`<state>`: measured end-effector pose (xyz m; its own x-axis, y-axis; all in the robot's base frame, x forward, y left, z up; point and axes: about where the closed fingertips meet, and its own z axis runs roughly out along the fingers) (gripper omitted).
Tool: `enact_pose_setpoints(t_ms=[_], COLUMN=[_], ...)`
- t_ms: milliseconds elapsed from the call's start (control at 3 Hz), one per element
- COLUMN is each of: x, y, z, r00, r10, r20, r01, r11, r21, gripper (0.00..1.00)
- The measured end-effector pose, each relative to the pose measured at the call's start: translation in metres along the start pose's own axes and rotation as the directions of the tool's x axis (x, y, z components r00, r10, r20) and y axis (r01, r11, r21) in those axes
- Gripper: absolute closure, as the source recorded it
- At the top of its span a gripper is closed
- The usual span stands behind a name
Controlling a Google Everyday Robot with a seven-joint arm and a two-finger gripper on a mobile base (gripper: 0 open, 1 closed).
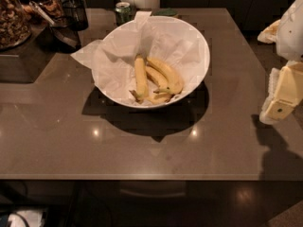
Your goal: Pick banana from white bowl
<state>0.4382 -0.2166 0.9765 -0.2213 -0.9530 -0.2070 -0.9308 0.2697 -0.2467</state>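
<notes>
The gripper (283, 98), which is fully open, hangs with the banana (166, 71) well to its left in the white bowl (207, 56), so it should descend over that curved middle.

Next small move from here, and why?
Probably swing the claw left, toward the bowl. The claw hangs at the right of the view, near the table's right edge and well clear of the bowl. The banana lies untouched inside, rightmost of three.
</notes>
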Motion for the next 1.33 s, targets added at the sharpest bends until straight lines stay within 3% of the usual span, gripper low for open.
enact_pose_setpoints(t_ms=[667,1000,1333], x=[-0.008,-0.034,-0.078], y=[-0.003,-0.006,0.004], z=[0.001,0.012,0.034], r00=[1.000,0.990,0.958], r10=[-0.014,-0.076,-0.169], r20=[0.025,0.117,0.233], r01=[0.014,0.079,0.196], r11=[0.9999,0.9966,0.9758], r21=[0.003,-0.021,-0.097], gripper=[0.00,0.00,0.00])
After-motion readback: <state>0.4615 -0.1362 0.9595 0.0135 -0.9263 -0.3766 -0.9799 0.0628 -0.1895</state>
